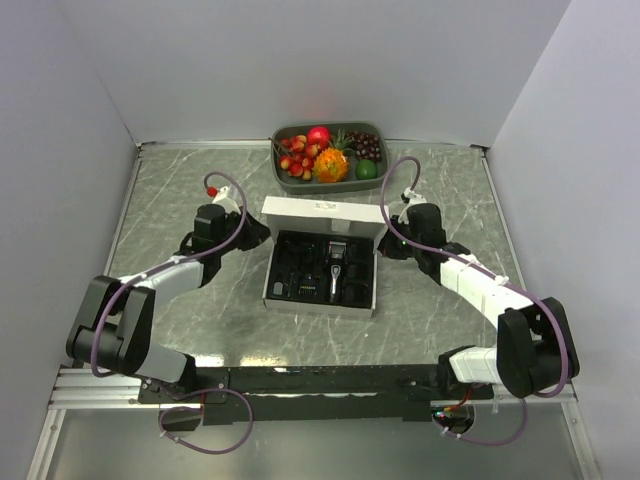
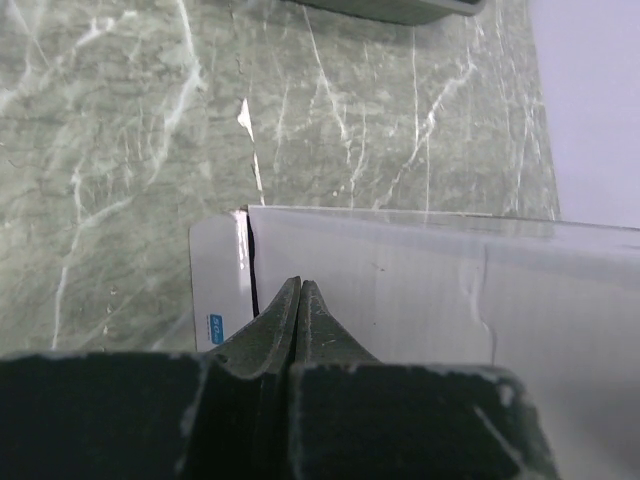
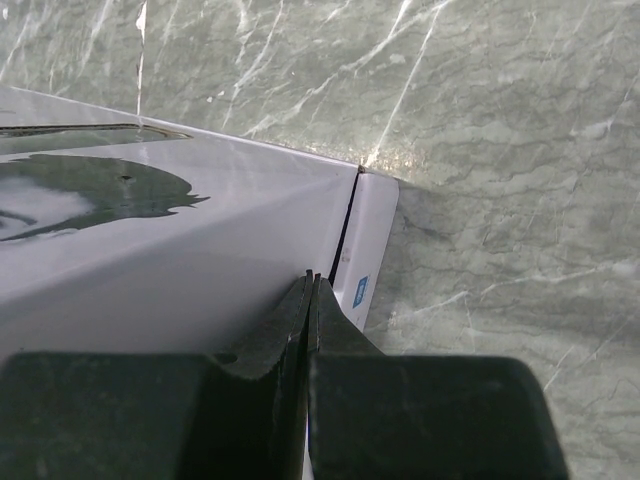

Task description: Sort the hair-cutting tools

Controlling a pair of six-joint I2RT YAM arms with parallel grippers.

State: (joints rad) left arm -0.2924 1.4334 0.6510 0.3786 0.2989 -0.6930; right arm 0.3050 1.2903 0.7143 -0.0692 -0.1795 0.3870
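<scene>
A white cardboard box (image 1: 320, 216) lies open in the middle of the table, its lid standing up at the back. Inside, a slim black-and-silver hair clipper (image 1: 337, 268) lies among small black clipper parts and comb guards (image 1: 296, 265). My left gripper (image 1: 262, 232) is shut, its tips (image 2: 299, 283) against the lid's left end (image 2: 420, 300). My right gripper (image 1: 384, 248) is shut, its tips (image 3: 313, 277) against the lid's right end (image 3: 180, 250). Nothing shows between either pair of jaws.
A grey tray (image 1: 288, 183) of colourful fruit stands at the back, just behind the box; its edge shows at the top of the left wrist view (image 2: 400, 8). Grey marbled table surface (image 1: 180, 180) surrounds the box. White walls enclose the table.
</scene>
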